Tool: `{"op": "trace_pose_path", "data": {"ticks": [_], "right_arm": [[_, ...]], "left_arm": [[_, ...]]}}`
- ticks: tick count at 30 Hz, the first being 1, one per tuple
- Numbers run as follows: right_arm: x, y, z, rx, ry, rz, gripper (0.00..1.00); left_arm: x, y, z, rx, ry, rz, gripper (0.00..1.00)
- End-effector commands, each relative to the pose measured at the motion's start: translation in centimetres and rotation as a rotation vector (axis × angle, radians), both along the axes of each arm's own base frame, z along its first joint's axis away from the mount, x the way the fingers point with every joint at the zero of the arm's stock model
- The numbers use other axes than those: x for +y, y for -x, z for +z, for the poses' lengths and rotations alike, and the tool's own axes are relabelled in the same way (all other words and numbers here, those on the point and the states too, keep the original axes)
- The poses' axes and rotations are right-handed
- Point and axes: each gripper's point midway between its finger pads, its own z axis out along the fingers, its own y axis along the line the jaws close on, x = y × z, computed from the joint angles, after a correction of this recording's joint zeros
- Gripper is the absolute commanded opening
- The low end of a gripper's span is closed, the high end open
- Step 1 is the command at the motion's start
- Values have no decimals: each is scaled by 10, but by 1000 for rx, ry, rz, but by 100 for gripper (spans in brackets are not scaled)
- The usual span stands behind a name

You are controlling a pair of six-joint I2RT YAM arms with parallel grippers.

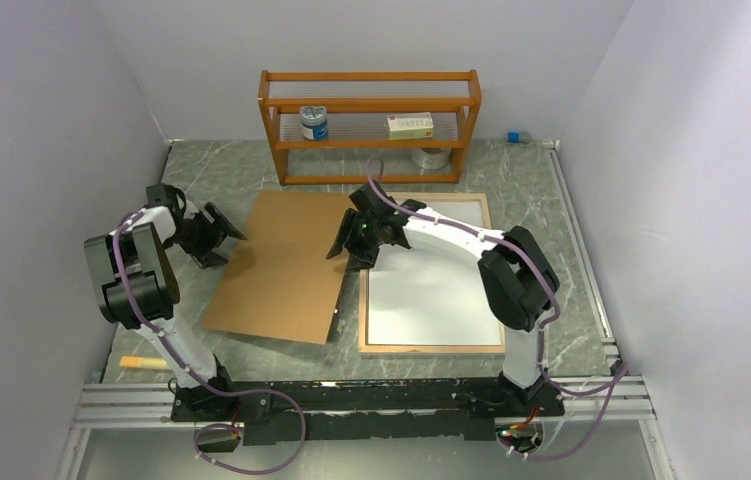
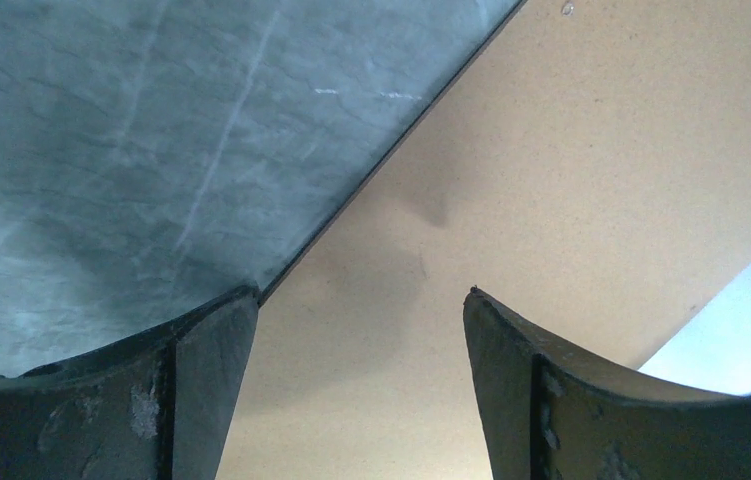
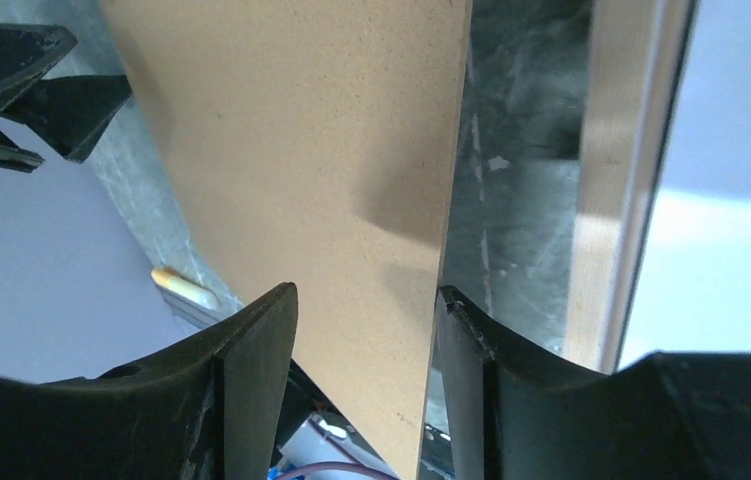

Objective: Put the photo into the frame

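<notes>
The frame lies flat on the table, in front of the shelf and under the right arm, with its light wood rim showing. A white surface fills the inside of the rim; whether that is the photo or the bare pane cannot be told. Just to its left lies the brown board, a little askew, with a strip of table between its right edge and the frame's rim.

The right gripper hangs over that right edge with its jaws apart, clamped on nothing: one finger is over the board's face, the other just outside the edge. The left gripper hovers at the board's left edge, jaws wide and empty, one fingertip right at the edge line.

The step in hand looks like taking up the board so it can close the back of the frame. To do it well, each arm would need its fingers astride the board's thickness rather than its face, closing only once one finger is under the edge. A thin flat sheet gives little to bite on — sliding it may be safer than prying. Both sides should rise together and level, so the board neither bows nor swings into the rim, and it should be squared to the rim before it goes down.
</notes>
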Motion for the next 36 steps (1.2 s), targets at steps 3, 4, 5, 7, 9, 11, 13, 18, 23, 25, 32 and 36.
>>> {"op": "trace_pose_path", "data": {"ticks": [3, 4, 5, 7, 9, 11, 13, 18, 23, 25, 32, 36], "right_arm": [[1, -9, 33, -128, -46, -38, 54], [-7, -9, 29, -126, -25, -51, 54], [-14, -8, 26, -124, -10, -63, 54], [-28, -8, 20, -122, 14, -92, 53], [-40, -9, 17, -127, 37, -120, 53], [-50, -9, 14, -128, 53, -141, 53], [-59, -9, 10, -127, 71, -155, 52], [-83, -7, -8, -105, 152, -196, 55], [-110, -7, -24, -109, 274, -240, 66], [-119, -8, -27, -115, 319, -255, 70], [-118, -6, -38, -83, 315, -227, 73], [-106, -4, -40, -70, 261, -174, 73]], "left_arm": [[-66, 65, -13, 214, 269, -68, 82], [-68, 67, -12, 213, 277, -73, 82], [-71, 70, -11, 212, 284, -81, 82], [-78, 75, -10, 214, 301, -96, 82], [-86, 80, -11, 218, 320, -112, 82], [-94, 85, -13, 230, 331, -131, 82], [-99, 89, -15, 238, 324, -150, 82], [-97, 93, -20, 260, 300, -150, 83], [-92, 89, -19, 261, 264, -144, 87], [-90, 88, -18, 260, 253, -145, 88], [-87, 87, -21, 269, 234, -146, 90], [-88, 87, -22, 271, 242, -148, 89]]}}
